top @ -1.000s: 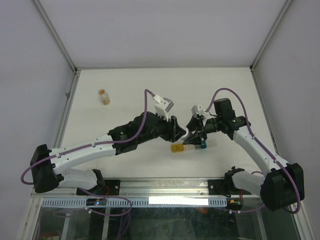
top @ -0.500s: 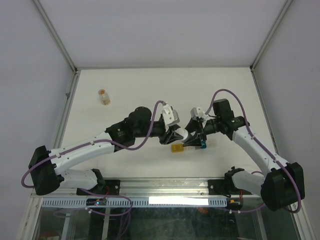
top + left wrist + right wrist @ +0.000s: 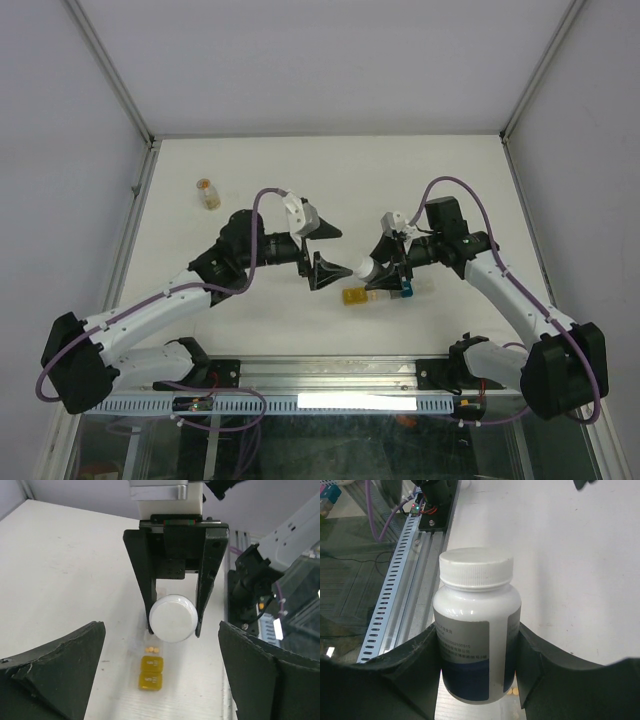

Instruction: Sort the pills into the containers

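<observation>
The containers point(image 3: 356, 296) lie as a short strip on the table, yellow at one end and teal point(image 3: 406, 290) at the other. In the left wrist view two yellow compartments point(image 3: 151, 672) show, with a few small yellow pills point(image 3: 154, 650) in the clear compartment beyond them. My right gripper point(image 3: 385, 272) is shut on a white-capped pill bottle point(image 3: 476, 630), tilted well above the strip with its cap point(image 3: 173, 619) pointing towards the left arm. A few pills point(image 3: 512, 691) show under the bottle. My left gripper point(image 3: 327, 252) stands wide open and empty, left of the bottle and apart from it.
A small orange-capped vial point(image 3: 207, 192) stands far left at the back. The metal rail point(image 3: 395, 595) along the table's near edge runs well clear of the bottle. White walls enclose the table point(image 3: 330, 170) on three sides.
My left gripper, shut close to the bottle's cap about a second ago, has drawn back to the left and opened wide. The right gripper and bottle have stayed in place.
</observation>
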Controlling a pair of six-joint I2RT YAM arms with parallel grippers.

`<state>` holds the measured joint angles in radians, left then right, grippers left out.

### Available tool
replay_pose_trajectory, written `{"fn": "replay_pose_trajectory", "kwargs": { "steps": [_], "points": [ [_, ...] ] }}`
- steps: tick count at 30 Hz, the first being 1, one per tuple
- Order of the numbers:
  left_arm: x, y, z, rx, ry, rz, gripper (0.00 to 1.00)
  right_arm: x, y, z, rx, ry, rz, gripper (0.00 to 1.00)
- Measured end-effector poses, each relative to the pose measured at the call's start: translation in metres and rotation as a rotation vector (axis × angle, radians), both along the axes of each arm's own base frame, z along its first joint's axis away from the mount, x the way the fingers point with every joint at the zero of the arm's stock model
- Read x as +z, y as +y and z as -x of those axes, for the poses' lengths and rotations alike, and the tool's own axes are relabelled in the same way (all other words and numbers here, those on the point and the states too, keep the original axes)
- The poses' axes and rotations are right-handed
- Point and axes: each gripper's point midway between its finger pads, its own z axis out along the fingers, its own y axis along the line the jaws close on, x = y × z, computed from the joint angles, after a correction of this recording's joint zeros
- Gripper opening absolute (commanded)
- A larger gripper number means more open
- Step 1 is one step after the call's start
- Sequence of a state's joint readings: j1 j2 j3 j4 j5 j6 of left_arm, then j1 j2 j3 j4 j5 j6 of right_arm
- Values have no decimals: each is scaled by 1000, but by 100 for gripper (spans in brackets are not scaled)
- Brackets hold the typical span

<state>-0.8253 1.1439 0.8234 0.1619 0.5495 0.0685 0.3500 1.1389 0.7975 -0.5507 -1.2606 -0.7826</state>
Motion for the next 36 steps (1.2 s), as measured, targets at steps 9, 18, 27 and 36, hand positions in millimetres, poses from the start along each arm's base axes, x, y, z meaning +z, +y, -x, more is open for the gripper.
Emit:
{"fn": "replay_pose_trajectory", "kwargs": {
  "steps": [9,18,27,36],
  "points": [
    [12,-1,12,282,371,95,76,-4,0,-2,-3,13,9,0],
    [21,-27,4,420,414,2,75,-5,0,-3,-7,13,15,0],
    [-25,-28,2,464,457,-159,55,-6,0,-3,-9,13,17,0],
    [-25,-31,7,427,463,-174,15,-6,0,-3,-12,19,21,0]
  ]
}}
